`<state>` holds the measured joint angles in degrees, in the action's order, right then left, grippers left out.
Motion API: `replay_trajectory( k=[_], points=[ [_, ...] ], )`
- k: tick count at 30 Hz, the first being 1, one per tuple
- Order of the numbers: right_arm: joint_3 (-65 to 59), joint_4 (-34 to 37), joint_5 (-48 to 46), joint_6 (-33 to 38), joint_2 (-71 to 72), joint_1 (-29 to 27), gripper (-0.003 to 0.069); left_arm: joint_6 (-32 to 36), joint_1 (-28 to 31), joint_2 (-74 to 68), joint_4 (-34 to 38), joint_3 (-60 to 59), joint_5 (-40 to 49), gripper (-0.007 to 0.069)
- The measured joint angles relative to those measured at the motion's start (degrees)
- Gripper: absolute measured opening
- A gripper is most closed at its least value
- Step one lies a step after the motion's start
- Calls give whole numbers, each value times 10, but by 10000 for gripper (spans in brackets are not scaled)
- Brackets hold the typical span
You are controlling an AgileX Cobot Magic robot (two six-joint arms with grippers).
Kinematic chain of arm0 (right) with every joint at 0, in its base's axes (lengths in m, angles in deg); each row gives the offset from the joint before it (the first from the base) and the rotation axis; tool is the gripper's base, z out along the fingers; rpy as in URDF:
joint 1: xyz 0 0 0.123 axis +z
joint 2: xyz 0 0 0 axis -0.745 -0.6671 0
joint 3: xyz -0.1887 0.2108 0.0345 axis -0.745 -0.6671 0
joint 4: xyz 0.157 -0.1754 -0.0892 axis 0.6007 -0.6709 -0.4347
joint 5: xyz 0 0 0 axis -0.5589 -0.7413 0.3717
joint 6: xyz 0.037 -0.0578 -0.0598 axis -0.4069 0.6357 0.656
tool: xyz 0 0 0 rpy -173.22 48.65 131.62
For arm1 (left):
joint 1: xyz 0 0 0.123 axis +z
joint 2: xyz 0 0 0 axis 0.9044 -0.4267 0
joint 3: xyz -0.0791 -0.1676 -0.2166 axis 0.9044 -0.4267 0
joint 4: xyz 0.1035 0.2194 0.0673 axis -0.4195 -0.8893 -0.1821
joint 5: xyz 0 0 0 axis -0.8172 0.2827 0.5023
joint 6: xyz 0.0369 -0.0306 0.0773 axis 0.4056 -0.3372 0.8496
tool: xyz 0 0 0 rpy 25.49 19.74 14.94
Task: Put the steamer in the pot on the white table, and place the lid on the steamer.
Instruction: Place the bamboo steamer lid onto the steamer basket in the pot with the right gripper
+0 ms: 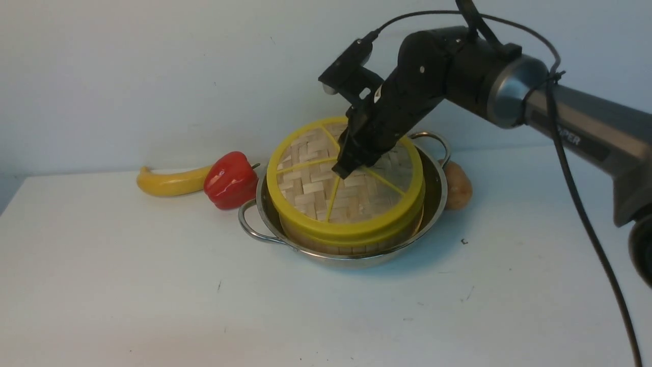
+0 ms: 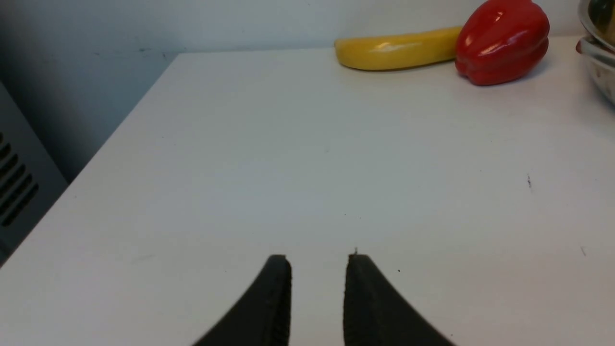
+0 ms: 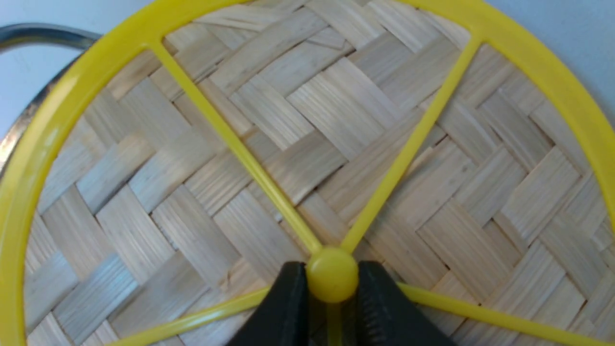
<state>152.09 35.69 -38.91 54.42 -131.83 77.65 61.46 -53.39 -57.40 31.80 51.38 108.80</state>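
Count it up: one pot (image 1: 356,261), one steamer (image 1: 326,248), one lid (image 1: 310,188), one red pepper (image 1: 230,179), one yellow banana (image 1: 170,182), one potato (image 1: 458,191), one white table (image 1: 153,285).

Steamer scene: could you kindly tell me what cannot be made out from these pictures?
- Inside of the steamer: covered by the lid in front and right wrist views.
- Brown object behind the pot: partly hidden by it, front view.
- Left hand: absent from front view; cut off by the edge in its wrist view.
- Lid's far rim: behind the right hand, front view.
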Motion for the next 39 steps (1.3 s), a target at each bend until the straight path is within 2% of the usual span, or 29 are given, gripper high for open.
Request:
replay_trajectory(
  k=[9,19,39],
  points=[
    [0,9,-4,4,-1,-30,138,0,0,0,0,0,0,157],
    [0,84,-31,48,-8,-32,138,0,0,0,0,0,0,172],
    [1,94,-7,66,-21,-32,138,0,0,0,0,0,0,221]
  ],
)
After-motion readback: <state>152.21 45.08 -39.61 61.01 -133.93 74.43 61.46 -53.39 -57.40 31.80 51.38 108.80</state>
